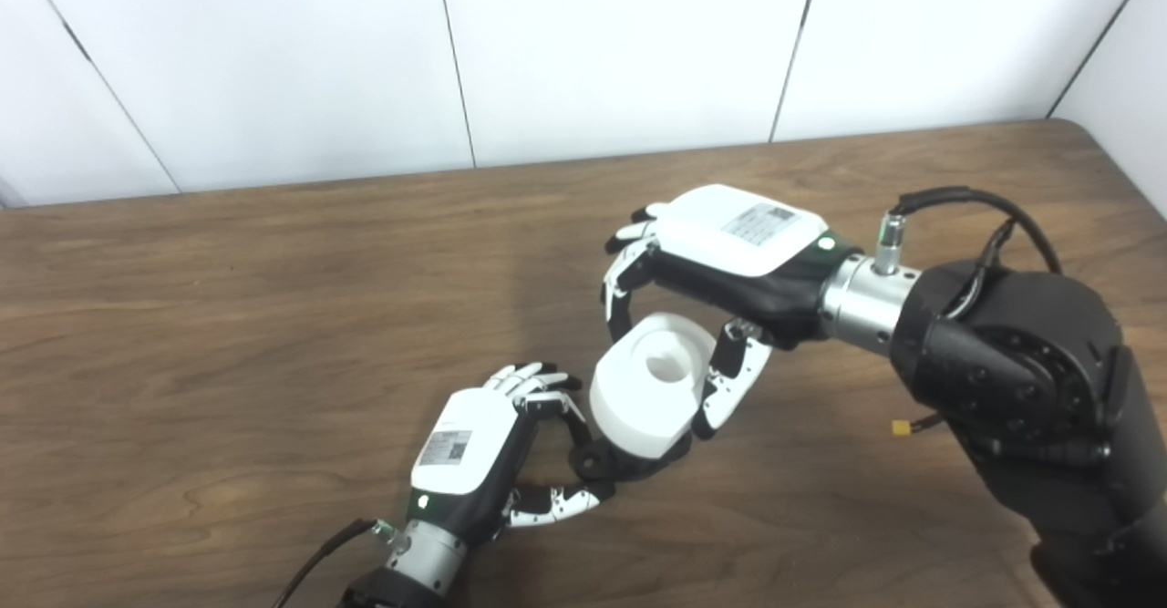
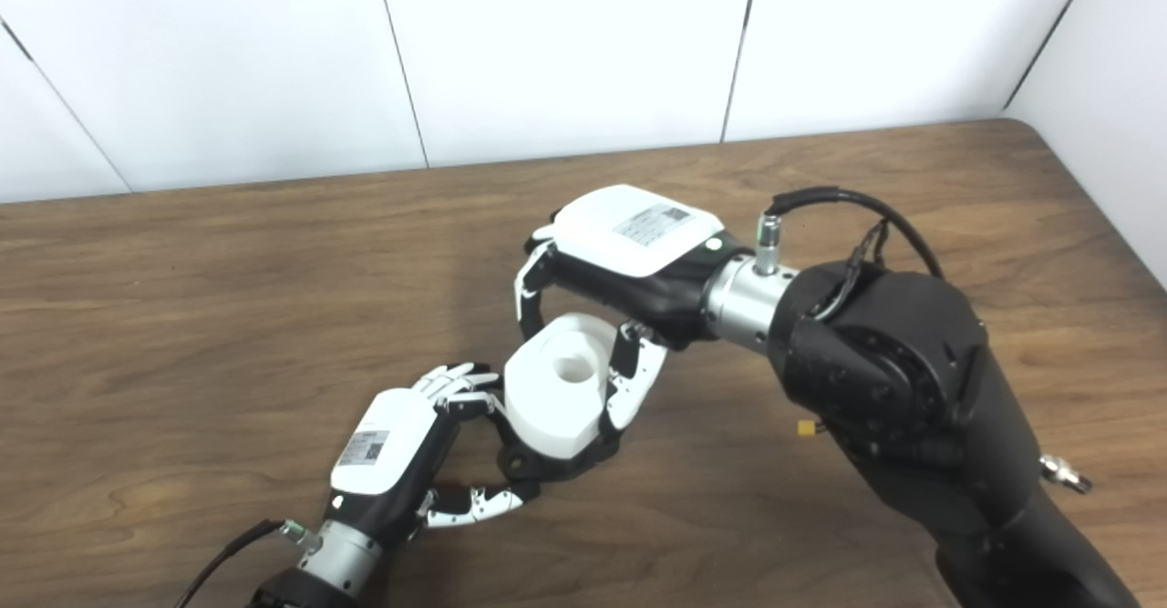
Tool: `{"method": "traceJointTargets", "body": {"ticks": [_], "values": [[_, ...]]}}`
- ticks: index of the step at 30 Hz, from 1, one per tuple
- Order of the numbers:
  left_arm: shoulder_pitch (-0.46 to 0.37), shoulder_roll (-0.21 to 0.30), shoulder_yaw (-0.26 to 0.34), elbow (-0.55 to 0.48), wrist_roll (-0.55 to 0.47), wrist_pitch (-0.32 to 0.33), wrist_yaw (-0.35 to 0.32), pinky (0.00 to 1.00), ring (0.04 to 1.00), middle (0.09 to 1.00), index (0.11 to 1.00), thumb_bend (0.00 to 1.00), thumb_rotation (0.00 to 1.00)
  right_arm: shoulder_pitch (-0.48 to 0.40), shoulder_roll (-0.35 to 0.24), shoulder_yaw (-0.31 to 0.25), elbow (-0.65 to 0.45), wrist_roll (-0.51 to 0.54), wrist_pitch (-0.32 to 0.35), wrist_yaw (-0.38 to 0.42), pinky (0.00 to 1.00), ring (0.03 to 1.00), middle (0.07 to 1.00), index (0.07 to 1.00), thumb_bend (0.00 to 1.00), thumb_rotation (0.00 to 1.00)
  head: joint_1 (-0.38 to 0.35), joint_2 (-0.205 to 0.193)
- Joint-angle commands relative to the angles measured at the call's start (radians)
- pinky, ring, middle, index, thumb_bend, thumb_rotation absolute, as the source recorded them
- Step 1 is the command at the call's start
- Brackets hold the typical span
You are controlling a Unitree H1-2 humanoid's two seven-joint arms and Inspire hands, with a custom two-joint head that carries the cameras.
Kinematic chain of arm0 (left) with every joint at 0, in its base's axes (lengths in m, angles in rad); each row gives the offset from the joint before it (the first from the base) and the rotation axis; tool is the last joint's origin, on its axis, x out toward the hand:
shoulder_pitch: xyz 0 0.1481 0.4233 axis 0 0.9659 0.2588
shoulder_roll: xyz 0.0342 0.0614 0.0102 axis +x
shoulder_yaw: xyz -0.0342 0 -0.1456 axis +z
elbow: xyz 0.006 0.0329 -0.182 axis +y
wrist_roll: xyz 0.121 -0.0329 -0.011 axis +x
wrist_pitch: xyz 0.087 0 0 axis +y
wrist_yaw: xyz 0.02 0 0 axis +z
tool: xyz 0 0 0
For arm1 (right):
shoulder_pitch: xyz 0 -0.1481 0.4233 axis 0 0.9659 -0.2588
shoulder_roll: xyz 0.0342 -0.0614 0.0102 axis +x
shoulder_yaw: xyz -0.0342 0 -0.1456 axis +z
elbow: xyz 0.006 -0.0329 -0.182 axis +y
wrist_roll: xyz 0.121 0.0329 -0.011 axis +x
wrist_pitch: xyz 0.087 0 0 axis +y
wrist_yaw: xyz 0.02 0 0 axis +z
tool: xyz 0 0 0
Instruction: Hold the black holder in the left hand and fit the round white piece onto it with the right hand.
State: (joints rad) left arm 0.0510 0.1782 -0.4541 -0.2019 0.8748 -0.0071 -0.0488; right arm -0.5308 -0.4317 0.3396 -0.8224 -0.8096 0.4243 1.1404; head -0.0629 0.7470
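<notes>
- Near the surface (image 1: 228, 334) centre, our left hand (image 1: 474, 448) clamps its fingers on the black holder (image 1: 597, 462), held low.
- Our right hand (image 1: 720, 262) grasps the round white piece (image 1: 649, 385), held above the holder.
- We judge seating incomplete: press straight down, keep the piece level, holder steady.

Brown wood-grain table (image 1: 228, 334) w/ darker streaks, runs right up to the white panelled wall (image 1: 602, 43) at the back, rounded corner top right. Far as I can tell only the black holder (image 1: 629, 464) w/ the round white piece (image 1: 649, 387) held above it is low over the tabletop, can't tell if it's actually touching.
</notes>
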Motion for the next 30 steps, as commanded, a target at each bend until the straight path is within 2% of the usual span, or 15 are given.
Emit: {"method": "traceJointTargets", "body": {"ticks": [1, 20, 30], "values": [[0.025, 0.004, -0.021, 0.049, 0.014, 0.042, -0.065, 0.89, 0.884, 0.803, 0.488, 0.52, 0.05, -0.035, 0.004, -0.01, -0.008, -0.01, -0.016, -0.01, 0.94, 0.898, 0.754, 0.481, 0.53, 0.14, -0.001, 0.004], [0.022, 0.007, -0.021, 0.033, 0.014, 0.057, -0.078, 0.89, 0.883, 0.802, 0.488, 0.52, 0.05, 0.01, 0.009, -0.013, 0.038, -0.017, -0.062, -0.041, 0.92, 0.917, 0.762, 0.482, 0.52, 0.14, -0.013, 0.02], [0.02, 0.007, -0.019, 0.028, 0.005, 0.058, -0.081, 0.9, 0.886, 0.803, 0.488, 0.52, 0.05, 0.016, 0.01, -0.01, 0.042, -0.023, -0.071, -0.039, 0.87, 0.917, 0.767, 0.482, 0.52, 0.13, -0.025, 0.036]]}}
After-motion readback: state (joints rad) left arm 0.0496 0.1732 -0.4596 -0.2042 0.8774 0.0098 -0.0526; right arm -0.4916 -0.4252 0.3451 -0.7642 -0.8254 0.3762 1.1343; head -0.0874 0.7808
